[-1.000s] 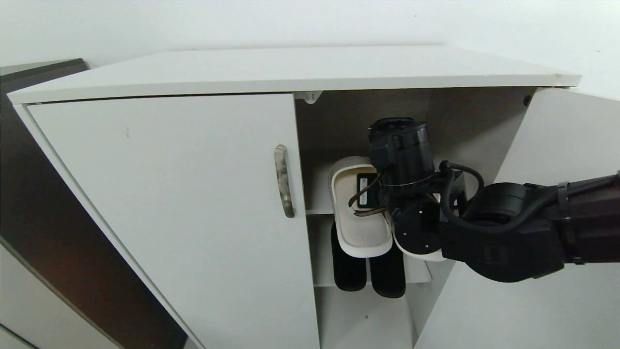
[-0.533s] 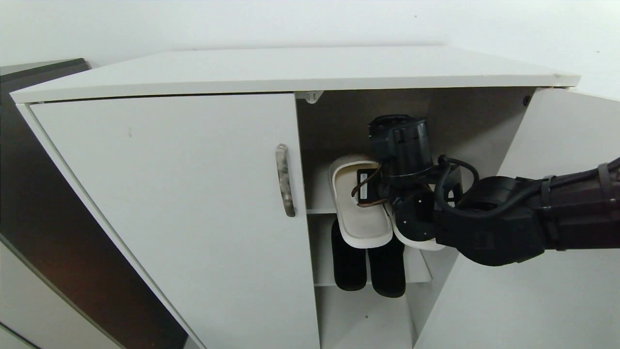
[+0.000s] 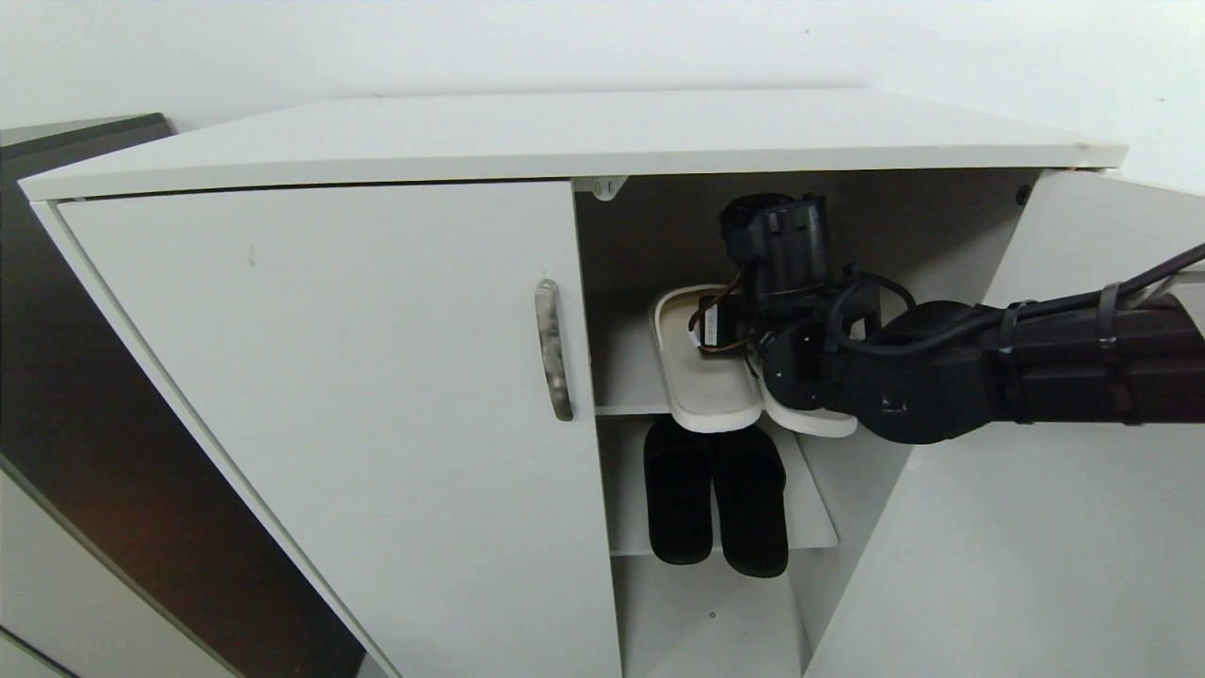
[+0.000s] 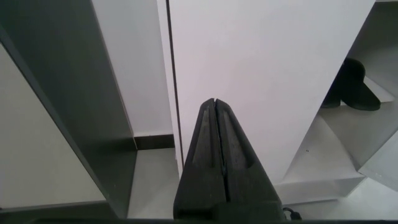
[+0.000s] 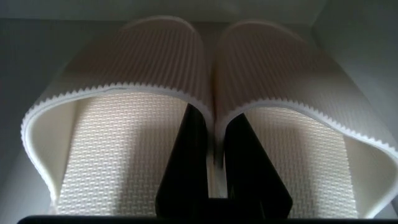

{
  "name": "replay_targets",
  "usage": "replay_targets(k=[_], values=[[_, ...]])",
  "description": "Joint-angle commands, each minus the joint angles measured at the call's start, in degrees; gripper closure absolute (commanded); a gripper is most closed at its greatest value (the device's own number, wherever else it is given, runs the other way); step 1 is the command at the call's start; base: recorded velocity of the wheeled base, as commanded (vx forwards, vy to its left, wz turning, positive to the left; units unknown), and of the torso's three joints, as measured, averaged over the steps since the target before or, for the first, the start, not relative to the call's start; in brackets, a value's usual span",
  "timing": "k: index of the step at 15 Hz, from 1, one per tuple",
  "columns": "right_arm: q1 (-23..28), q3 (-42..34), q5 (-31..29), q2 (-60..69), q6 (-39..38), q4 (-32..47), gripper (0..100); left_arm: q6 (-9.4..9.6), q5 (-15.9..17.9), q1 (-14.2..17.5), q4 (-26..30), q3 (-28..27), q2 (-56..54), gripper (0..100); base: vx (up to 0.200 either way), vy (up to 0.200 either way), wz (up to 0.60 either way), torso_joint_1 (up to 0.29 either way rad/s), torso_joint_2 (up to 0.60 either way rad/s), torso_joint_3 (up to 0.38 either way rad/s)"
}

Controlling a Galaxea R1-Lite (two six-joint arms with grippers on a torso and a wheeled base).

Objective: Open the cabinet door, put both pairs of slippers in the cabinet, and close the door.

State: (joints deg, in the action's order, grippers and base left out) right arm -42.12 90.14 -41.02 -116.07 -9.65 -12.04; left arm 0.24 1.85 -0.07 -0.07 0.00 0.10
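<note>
Gripping the white slippers (image 3: 706,377) by their adjoining inner edges, the right tool (image 5: 214,124) holds the pair side by side at the upper shelf (image 3: 623,409) inside the cabinet (image 3: 565,132). Black slippers (image 3: 715,508) lie on the lower shelf (image 3: 814,527) beneath. The right door (image 3: 1036,527) stands open. The left door (image 3: 329,377), with a curved metal handle (image 3: 554,350), is closed. The white slippers are ribbed, with serrated strap edges. The left tool (image 4: 216,155) is closed and empty, facing the left door.

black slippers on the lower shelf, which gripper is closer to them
Right. The right gripper grips the white slippers at the shelf directly above the black slippers; the left gripper is outside the cabinet, facing the closed door.
</note>
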Motion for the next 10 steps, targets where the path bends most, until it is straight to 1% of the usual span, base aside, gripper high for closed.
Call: replay_targets(k=[1, 9, 10], values=[[0.28, 0.48, 0.42, -0.65, -0.01, 0.09, 100, -0.07, -0.01, -0.01, -0.01, 0.00, -0.01, 100, 0.000, 0.000, 0.00, 0.000, 0.00, 0.000], [0.28, 0.21, 0.68, -1.44, -0.36, 0.00, 100, 0.02, -0.01, -0.01, -0.01, 0.00, -0.01, 100, 0.000, 0.000, 0.00, 0.000, 0.00, 0.000], [0.28, 0.13, 0.68, -1.53, -0.36, 0.00, 0, 0.02, -0.01, -0.01, -0.01, 0.00, -0.01, 100, 0.000, 0.000, 0.00, 0.000, 0.00, 0.000]])
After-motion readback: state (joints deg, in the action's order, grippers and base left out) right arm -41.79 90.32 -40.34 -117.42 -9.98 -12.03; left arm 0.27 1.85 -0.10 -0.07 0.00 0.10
